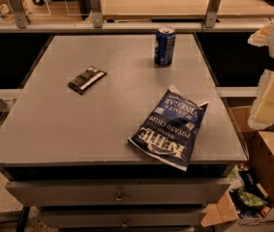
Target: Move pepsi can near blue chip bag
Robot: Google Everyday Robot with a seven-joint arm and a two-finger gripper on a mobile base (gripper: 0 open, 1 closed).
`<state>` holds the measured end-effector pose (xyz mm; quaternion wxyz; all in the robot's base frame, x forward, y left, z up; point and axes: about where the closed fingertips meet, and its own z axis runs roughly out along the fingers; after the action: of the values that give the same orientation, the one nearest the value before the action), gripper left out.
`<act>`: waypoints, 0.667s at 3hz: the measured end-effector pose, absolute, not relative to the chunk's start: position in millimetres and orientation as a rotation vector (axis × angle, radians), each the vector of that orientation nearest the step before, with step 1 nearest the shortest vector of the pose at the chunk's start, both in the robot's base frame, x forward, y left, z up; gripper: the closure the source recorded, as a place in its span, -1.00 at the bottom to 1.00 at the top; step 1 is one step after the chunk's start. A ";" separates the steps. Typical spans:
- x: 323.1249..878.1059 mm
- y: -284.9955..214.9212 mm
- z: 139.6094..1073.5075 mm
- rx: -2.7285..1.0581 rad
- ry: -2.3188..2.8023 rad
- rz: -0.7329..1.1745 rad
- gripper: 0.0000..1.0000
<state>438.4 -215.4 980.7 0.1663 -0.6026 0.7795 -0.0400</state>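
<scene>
The pepsi can [164, 45] stands upright near the far edge of the grey table [54, 124], right of centre. It is blue with a silver top. The blue chip bag [170, 128] lies flat near the front right corner, dark navy with white Kettle Brand lettering. The can is well apart from the bag, farther back on the table. My gripper [271, 98] shows as pale cream parts at the right edge of the view, off the table's right side, level with the bag and away from both things. It holds nothing that I can see.
A small flat black wrapped bar [86, 79] lies left of centre on the table. Drawers [119, 192] sit under the tabletop. An open cardboard box [267, 178] with packets stands on the floor at the right. A rail with clear panels [95, 6] runs behind the table.
</scene>
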 end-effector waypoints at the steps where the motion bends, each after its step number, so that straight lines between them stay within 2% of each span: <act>1: 441.8 -215.1 983.0 -1.710 2.207 -0.114 -1.00; 2: 462.9 -213.2 988.2 -1.685 2.170 -0.118 -1.00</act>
<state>462.9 -213.2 988.2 0.1946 -0.6011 0.7740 -0.0422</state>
